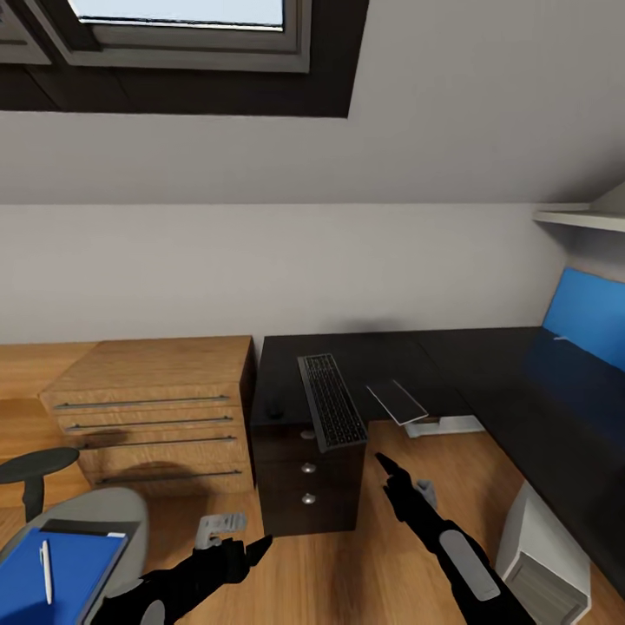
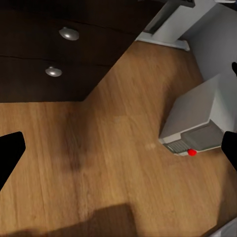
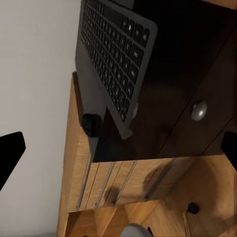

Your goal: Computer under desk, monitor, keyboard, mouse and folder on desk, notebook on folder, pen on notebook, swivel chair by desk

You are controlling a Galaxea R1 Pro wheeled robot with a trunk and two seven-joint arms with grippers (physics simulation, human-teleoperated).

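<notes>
A dark keyboard [image 1: 331, 400] [image 3: 113, 54] lies on the black desk [image 1: 382, 351], one end jutting past the front edge. A small dark mouse [image 1: 274, 408] [image 3: 91, 123] sits to its left. At the far right of the desk stands a blue-screened monitor [image 1: 590, 323]. The pale computer tower [image 1: 542, 555] [image 2: 197, 116] stands on the floor under the desk's right wing. The grey swivel chair [image 1: 113, 514] at lower left carries a blue folder [image 1: 74, 564] with a white pen [image 1: 45, 570] on it. My left gripper [image 1: 239, 536] [image 2: 118, 148] and right gripper [image 1: 406, 479] [image 3: 118, 148] hang open over the floor, holding nothing.
A wooden chest of drawers [image 1: 152, 417] [image 3: 123, 182] stands left of the desk's dark drawer unit [image 1: 308, 486] with round knobs [image 2: 69, 33]. A flat dark panel [image 1: 398, 401] overhangs the desk front. The swivel chair's dark rounded armrest [image 1: 36, 467] is at the left.
</notes>
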